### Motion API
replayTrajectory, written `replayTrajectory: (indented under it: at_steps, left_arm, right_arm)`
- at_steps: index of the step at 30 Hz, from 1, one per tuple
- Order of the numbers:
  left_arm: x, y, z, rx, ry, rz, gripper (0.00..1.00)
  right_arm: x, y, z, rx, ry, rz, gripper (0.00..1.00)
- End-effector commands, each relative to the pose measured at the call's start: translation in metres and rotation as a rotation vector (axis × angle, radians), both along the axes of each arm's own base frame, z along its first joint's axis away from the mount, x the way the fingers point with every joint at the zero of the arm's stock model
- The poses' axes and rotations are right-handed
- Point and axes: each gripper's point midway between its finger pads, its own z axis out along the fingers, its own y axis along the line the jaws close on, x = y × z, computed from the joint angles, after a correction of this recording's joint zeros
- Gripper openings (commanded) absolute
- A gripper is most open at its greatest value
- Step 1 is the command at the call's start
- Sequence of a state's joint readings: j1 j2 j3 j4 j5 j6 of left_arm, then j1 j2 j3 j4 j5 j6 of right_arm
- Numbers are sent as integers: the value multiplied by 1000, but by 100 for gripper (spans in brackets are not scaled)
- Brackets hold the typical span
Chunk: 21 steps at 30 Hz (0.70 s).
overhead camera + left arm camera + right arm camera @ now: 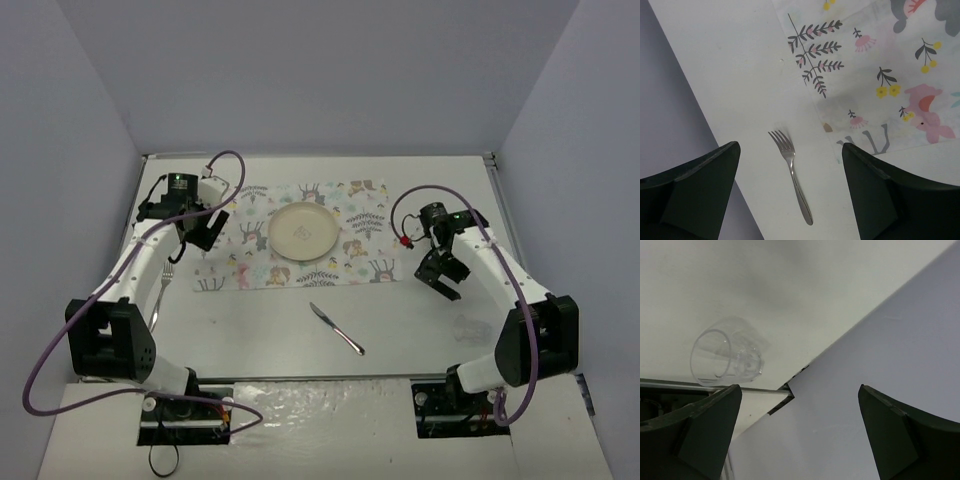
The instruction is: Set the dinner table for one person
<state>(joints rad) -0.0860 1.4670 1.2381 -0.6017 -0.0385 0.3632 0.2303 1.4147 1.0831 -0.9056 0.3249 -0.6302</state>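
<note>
Fork (790, 170) is being straddled from above by the released left tool (790, 147), beside the mat (880, 60) on the worktop (260, 320) underlying everything; released right tool (800, 390) is being pointed near the glass (727, 357), likely for pickup.

The off-white table (260, 330) before me carries a printed cloth mat (365, 250) toward its far side, with a fork (791, 172) near the mat's left corner, not touching. A knife (336, 328) lies on bare surface nearer me. A clear glass (726, 358) (tipped on its side) rests by the table's edge on my right.
</note>
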Motion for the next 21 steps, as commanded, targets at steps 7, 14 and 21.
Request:
replayTrajectory:
  at_steps: [7,14,21]
  left_arm:
    - [2,5,24,28,-78,23,81]
    - [9,2,17,33,-74,-12,81]
    - [17,-2,2,32,-46,-37,81]
  right_arm:
    - [-31,-6,-34,-190,290,61,100]
    - [-54,-21,-42,-246,374,31,100]
    - [-58,-48,-43,-315,402,-35,100]
